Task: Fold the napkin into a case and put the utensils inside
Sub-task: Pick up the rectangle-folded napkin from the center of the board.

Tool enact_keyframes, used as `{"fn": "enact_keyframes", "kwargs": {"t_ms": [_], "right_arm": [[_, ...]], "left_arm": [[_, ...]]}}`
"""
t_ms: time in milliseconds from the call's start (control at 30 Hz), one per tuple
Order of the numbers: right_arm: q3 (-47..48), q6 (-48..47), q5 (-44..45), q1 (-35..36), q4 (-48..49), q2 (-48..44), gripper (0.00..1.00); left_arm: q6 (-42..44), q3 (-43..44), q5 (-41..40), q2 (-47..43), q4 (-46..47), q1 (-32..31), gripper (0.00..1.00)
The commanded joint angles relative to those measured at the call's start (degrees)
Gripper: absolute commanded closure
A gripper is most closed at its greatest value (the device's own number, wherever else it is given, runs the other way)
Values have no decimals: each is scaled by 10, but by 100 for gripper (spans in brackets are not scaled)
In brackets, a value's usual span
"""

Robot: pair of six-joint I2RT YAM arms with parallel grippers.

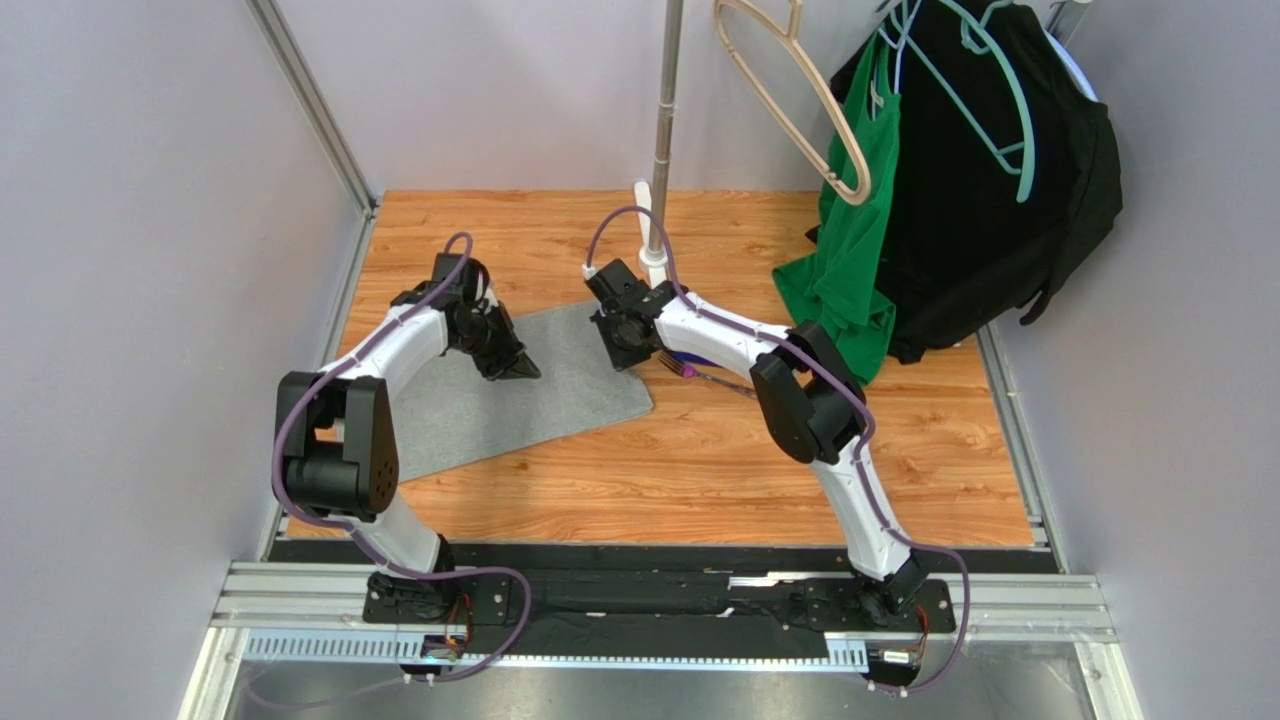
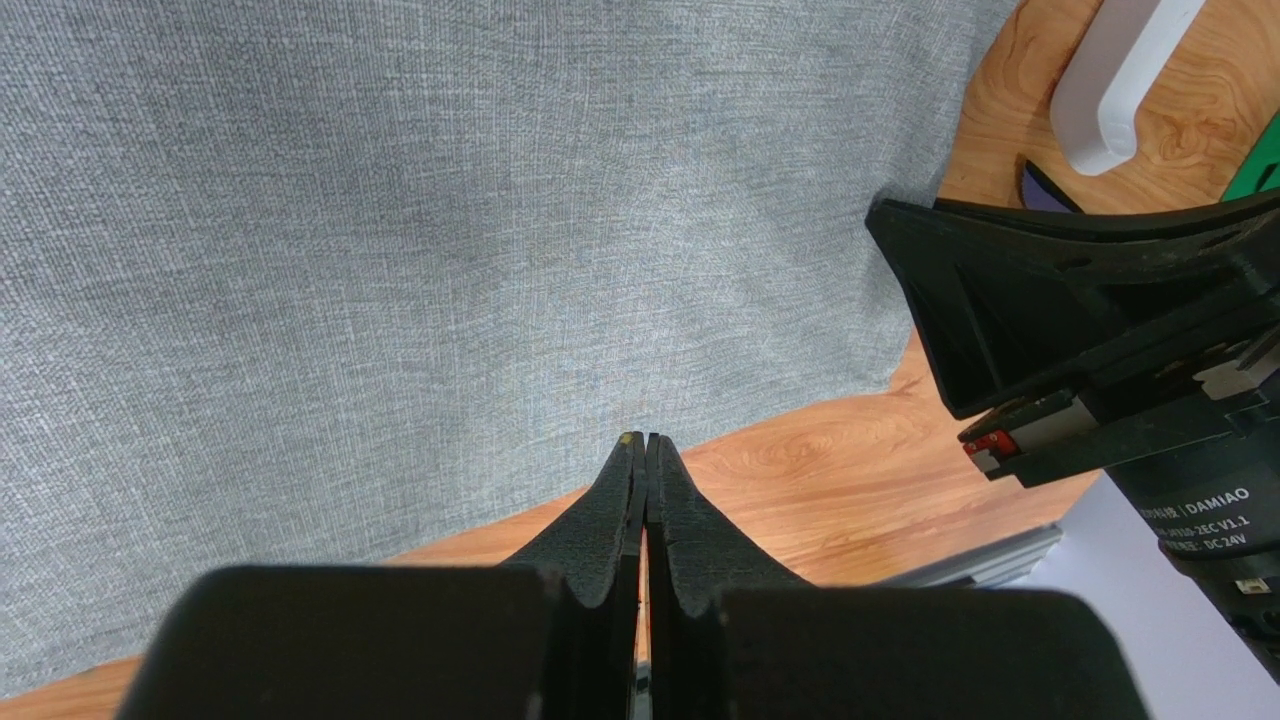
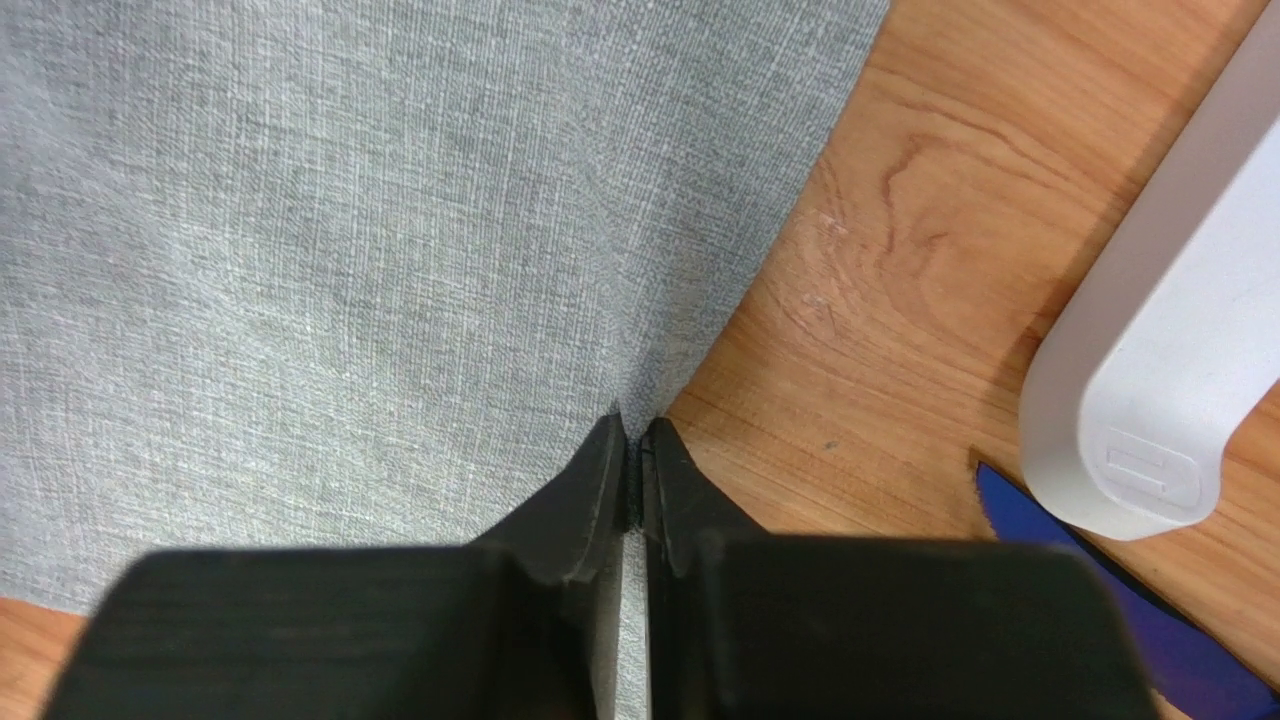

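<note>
**Status: right gripper at the napkin's right edge, left gripper above the napkin**

1. Napkin. The napkin [image 1: 496, 405] lies flat and unfolded on the left half of the table [image 1: 721, 480]. It is slightly skewed, and one near corner reaches toward the table's left edge.

2. Left gripper. The left gripper [image 2: 646, 444] has its jaws pressed together. The tips hover above the napkin. They hold no cloth.

3. Right gripper. The right gripper [image 3: 633, 435] is closed at the napkin's right edge, not far from its near right corner. A sliver of grey cloth shows between its fingers, so it grips the napkin.

4. Utensils. The utensils [image 1: 721, 381] rest on bare wood just right of the napkin, partly under the right arm. The right wrist view shows only a dark purple piece [image 3: 1202, 668], beside a white foot [image 3: 1157, 345].

5. Markings. The label [image 2: 1214, 506] on the right gripper's housing reads "DAMIAO". The smaller lines beneath it are not reliably legible.

6. Surroundings. A green garment [image 1: 849, 255] and a black garment [image 1: 992, 195] hang over the far right corner.
</note>
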Motion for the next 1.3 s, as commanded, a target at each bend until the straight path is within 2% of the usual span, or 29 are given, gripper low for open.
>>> {"fn": "enact_keyframes", "kwargs": {"t_ms": [0, 33, 300, 533, 733, 900, 1000, 1133, 1267], "right_arm": [[-22, -17, 0, 2, -6, 6, 98], [-19, -21, 1, -1, -7, 0, 100], [8, -63, -6, -25, -34, -90, 100], [-26, -71, 0, -56, -44, -153, 100], [-41, -78, 15, -89, -47, -185, 100], [-20, -95, 25, -96, -65, -197, 100], [-8, -99, 28, -96, -73, -202, 100], [10, -100, 35, -96, -82, -204, 100], [37, -98, 21, -79, -83, -201, 100]], "left_arm": [[11, 14, -1, -21, -12, 0, 97], [8, 13, -1, -18, -12, 0, 97], [-17, 15, 17, 7, 8, -12, 98], [-49, 37, 34, 32, 20, -24, 98], [-69, 74, 49, 67, 29, -49, 98], [-60, 90, 50, 56, 19, -49, 98], [-27, 91, 33, 34, -16, -35, 98], [6, 47, 29, -13, -30, 21, 97], [54, 45, 39, -34, -75, 94, 97]]}}
